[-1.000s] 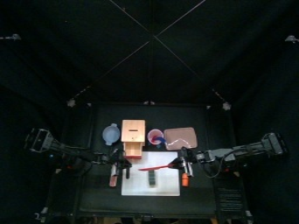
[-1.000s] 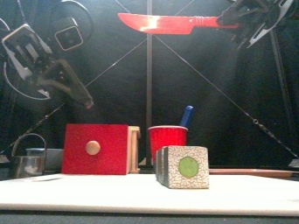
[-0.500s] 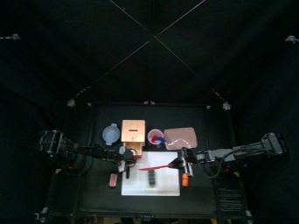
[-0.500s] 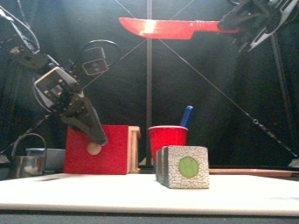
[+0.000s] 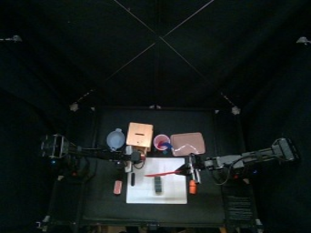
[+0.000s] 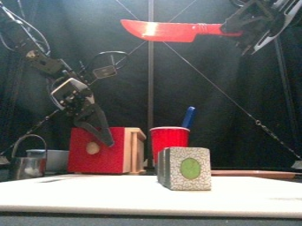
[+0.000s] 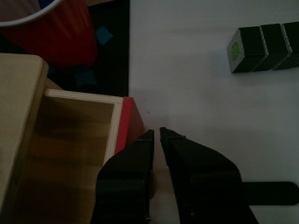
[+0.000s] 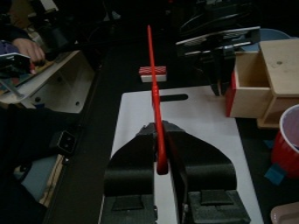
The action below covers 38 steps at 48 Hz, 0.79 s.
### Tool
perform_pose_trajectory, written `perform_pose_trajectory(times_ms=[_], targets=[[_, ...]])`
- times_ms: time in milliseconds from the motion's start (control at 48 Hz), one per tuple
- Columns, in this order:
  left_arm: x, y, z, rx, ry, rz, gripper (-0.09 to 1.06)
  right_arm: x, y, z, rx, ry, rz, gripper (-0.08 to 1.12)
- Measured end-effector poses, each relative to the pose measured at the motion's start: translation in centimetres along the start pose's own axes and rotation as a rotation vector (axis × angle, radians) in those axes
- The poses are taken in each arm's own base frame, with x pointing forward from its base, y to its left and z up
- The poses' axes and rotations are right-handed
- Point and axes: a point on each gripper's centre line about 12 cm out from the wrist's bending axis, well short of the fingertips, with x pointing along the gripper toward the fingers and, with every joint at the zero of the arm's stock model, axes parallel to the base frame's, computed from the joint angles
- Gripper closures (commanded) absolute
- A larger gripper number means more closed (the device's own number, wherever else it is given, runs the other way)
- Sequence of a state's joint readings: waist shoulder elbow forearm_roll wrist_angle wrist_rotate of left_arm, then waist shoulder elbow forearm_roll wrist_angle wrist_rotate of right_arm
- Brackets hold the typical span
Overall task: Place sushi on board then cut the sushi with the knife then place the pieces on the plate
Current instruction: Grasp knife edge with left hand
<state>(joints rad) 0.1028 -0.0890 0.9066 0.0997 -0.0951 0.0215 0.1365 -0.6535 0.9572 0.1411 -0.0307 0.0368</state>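
Booth interior, seen from above and from the front. The black back curtain (image 5: 155, 50) fills the upper half of the top view, with side curtains (image 5: 31, 100) flanking it. A small black surface (image 5: 216, 123) occupies the lower half. Lighting is dim throughout.

In the front view the left gripper (image 6: 101, 137) covered part of the wooden box (image 6: 83, 159)'s red drawer front, the red cup (image 6: 170, 146) hid all but the blue knife (image 6: 186, 117)'s upper end, the right gripper (image 6: 239, 26) concealed the red knife (image 6: 165, 29)'s handle, and the left wrist view's edge cut off the sushi roll (image 7: 260, 48).
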Motion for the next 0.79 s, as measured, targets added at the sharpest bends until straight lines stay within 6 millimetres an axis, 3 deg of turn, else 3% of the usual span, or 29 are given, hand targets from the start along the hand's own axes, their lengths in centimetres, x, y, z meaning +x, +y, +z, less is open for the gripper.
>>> perform_pose_trajectory(times_ms=[208,375,604,792], targets=[[-0.8,-0.2,1.8,0.009,-0.103,-0.002,0.4,0.0,0.0,-0.1,-0.003,0.003,-0.001,0.65],[-3.5,-1.0,4.1,0.028,-0.236,-0.015,0.38,0.1,-0.1,-0.4,0.0,0.011,-0.002,0.65],[-6.9,-2.8,4.3,-0.035,-0.349,-0.06,0.32,0.6,-0.5,-2.1,0.0,0.064,-0.018,0.65],[-7.4,-5.1,4.5,-0.069,-0.407,-0.125,0.19,1.3,-1.5,-3.1,0.005,0.106,-0.053,0.65]])
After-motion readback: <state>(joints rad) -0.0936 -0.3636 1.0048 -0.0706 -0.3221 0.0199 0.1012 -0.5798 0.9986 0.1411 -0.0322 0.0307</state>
